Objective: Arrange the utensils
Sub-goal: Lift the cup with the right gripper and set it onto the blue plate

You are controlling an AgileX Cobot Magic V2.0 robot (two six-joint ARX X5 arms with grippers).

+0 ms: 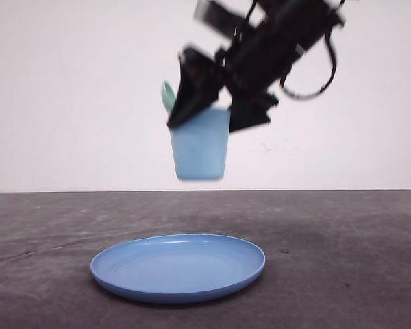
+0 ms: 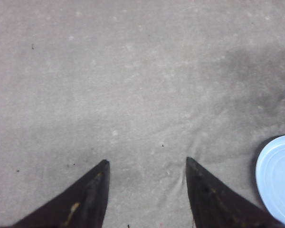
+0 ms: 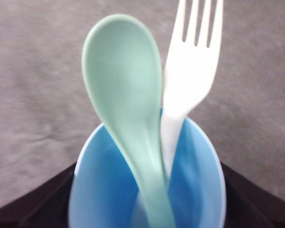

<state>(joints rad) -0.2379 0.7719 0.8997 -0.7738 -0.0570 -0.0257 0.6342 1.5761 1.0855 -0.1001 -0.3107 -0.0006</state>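
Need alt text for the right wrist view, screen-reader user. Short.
A light blue cup held between the right gripper's dark jaws, seen from above, with a mint-green spoon and a white fork standing in it, heads up and side by side. Behind them lies a grey table surface.

Lt blue cup up in air above blue plate on grey table.
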